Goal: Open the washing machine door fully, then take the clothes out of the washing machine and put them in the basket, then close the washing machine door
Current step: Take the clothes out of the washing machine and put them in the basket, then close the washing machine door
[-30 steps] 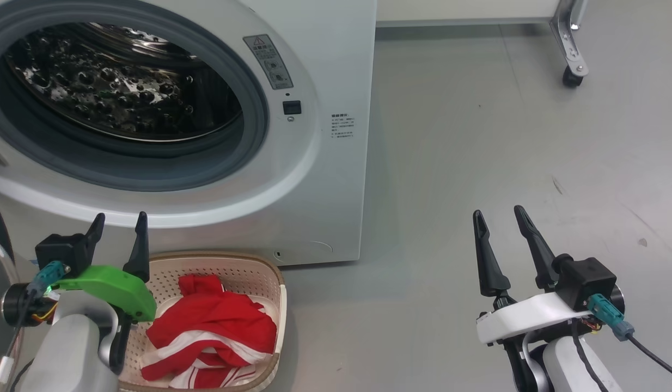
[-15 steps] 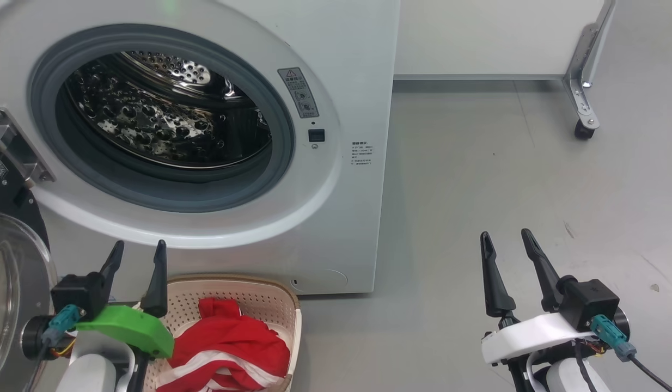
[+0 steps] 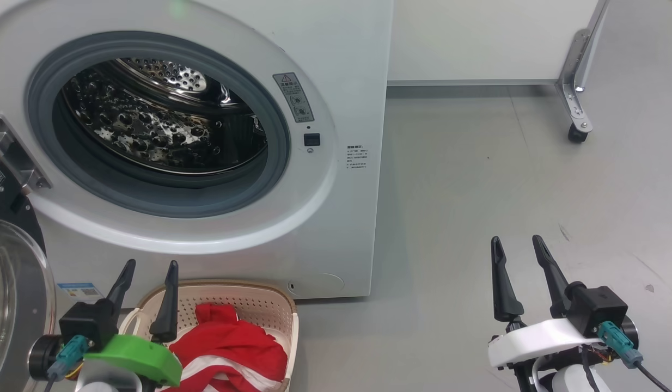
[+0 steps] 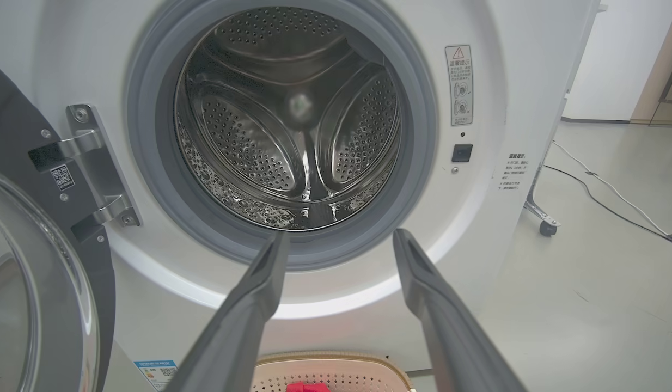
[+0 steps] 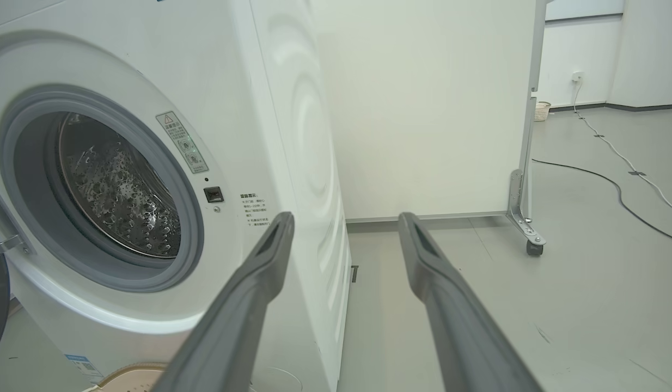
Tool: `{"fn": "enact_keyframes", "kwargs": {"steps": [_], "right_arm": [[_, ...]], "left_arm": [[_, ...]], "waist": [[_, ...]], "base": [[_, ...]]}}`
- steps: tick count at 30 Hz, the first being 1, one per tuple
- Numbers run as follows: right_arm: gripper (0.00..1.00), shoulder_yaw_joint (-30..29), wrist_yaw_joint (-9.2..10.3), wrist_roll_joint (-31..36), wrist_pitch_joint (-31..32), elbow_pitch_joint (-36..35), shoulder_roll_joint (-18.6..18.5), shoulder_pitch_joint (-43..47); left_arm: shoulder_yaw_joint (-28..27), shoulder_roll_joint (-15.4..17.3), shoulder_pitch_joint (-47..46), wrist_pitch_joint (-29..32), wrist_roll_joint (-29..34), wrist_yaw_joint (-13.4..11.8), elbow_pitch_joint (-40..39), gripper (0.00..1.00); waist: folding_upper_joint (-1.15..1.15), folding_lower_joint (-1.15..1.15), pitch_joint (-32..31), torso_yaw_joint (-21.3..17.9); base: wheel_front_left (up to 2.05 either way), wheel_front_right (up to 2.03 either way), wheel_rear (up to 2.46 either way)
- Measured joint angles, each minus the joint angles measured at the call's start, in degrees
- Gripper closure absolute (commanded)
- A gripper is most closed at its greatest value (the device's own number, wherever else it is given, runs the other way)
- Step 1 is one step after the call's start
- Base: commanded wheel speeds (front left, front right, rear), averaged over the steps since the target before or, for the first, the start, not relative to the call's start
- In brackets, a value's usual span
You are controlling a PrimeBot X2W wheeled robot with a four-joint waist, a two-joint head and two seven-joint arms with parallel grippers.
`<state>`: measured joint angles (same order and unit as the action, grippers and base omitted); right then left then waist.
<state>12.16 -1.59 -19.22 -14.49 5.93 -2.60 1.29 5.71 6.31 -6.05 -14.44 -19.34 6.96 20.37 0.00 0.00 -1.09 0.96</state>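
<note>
The washing machine door [image 3: 12, 294] stands swung open at far left; hinged and heavy, its glossy rim looks slippery, so the free edge seems the best place to push. The left gripper [image 3: 152, 263], jaws apart, hovers by the basket [image 3: 243, 286], which holds the soft red clothes [image 3: 227, 340]. To the right of the washing machine [image 3: 347, 81], the right gripper [image 3: 515, 239], jaws apart, hangs over the floor [image 3: 477, 190].

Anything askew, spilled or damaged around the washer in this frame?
Nothing stands out. The washing machine door hangs open on its hinge at the left, the drum looks empty, and the clothes lie inside the basket below the opening. The left tool and right tool are open and hold nothing. A few small dark scuffs mark the floor.
</note>
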Motion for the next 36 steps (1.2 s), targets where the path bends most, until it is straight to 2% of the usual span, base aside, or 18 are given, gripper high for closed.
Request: {"fn": "enact_keyframes", "kwargs": {"steps": [36], "right_arm": [[0.0,0.6,-0.01,0.0,0.0,-0.7,0.0,0.4]], "left_arm": [[-0.5,0.0,6.7,0.0,1.3,0.0,-8.5,0.0]], "waist": [[0.0,0.0,0.0,-1.1]], "base": [[0.0,0.0,0.0]]}}
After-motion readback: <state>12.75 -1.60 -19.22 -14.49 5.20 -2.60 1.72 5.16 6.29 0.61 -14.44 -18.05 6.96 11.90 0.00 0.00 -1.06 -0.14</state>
